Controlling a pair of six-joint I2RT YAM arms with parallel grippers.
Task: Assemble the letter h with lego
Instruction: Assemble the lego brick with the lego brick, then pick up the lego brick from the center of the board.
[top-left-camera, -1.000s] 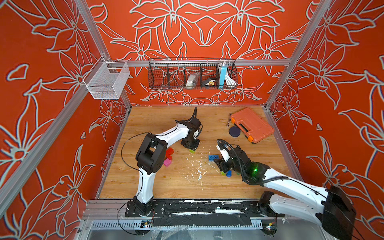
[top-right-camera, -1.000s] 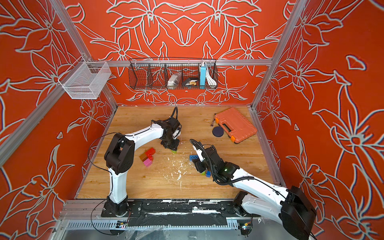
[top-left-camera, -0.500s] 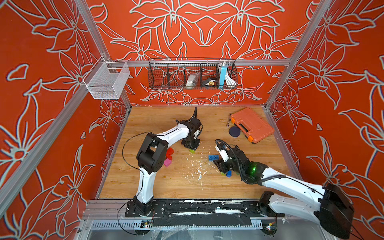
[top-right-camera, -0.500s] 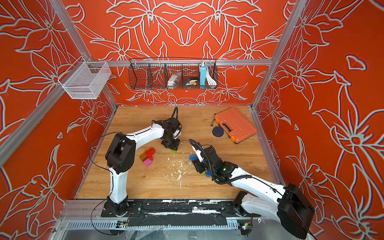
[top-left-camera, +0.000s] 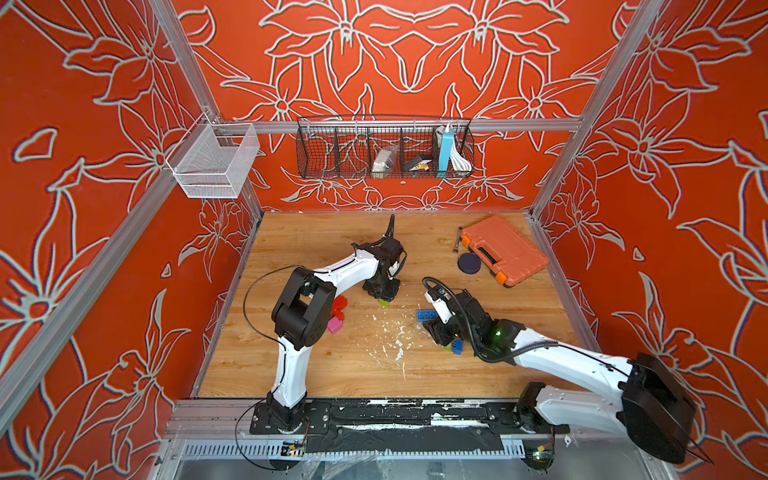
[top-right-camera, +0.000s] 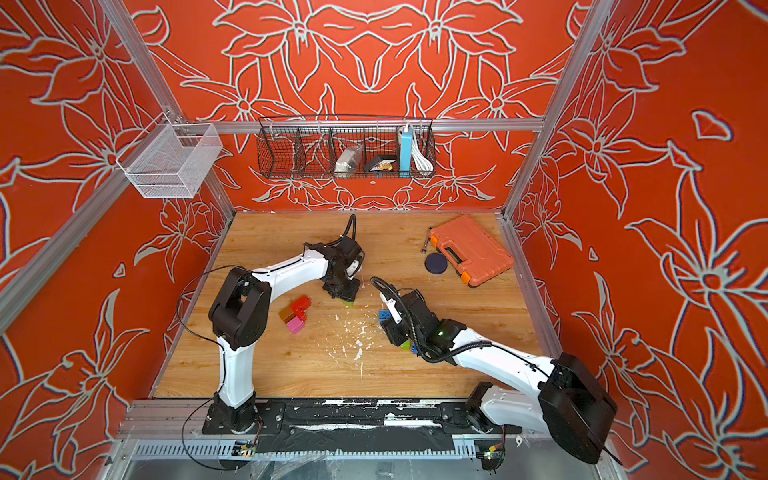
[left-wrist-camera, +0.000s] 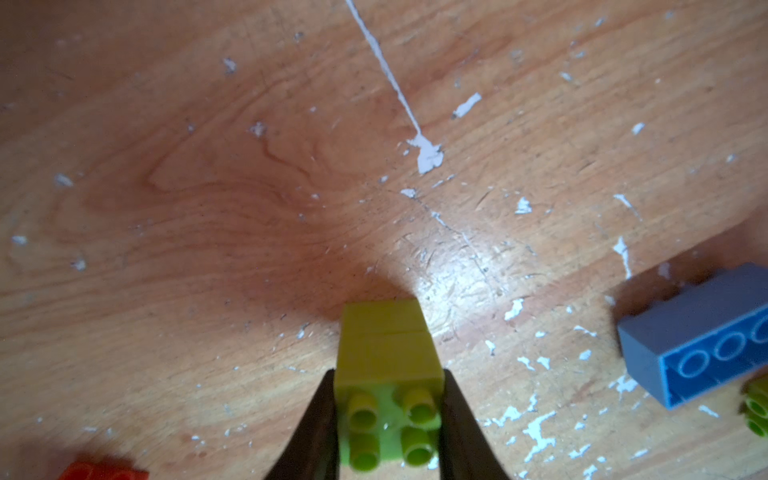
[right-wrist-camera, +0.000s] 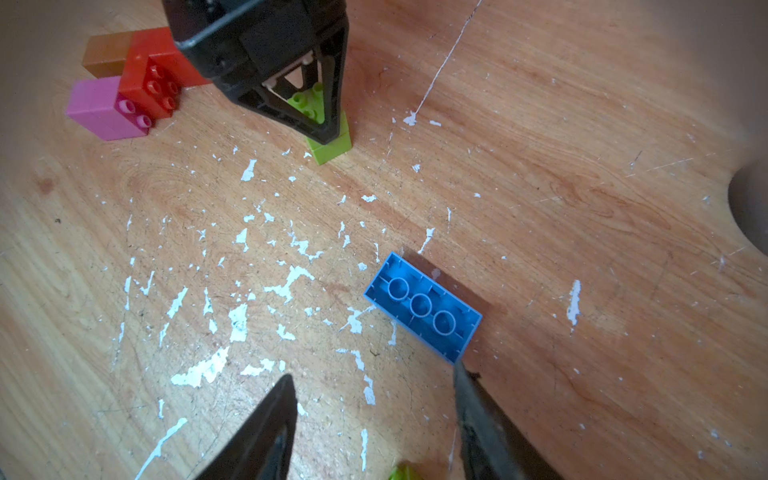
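Left gripper (left-wrist-camera: 388, 372): clenched on the lime green brick (left-wrist-camera: 386, 349). Studs face up, a second lime piece is joined beneath, and the base appears to rest on the wooden table (top-left-camera: 332, 374) near its middle.

Right gripper (right-wrist-camera: 372, 372): jaws apart, nothing between them. One fingertip is just beside a corner of the long blue brick (right-wrist-camera: 422, 307), which lies hollow side showing, nearer the right edge than the lime one.

Red brick (right-wrist-camera: 153, 83), pink brick (right-wrist-camera: 104, 108) and brown brick (right-wrist-camera: 106, 52): clustered, touching, toward the table's left edge.
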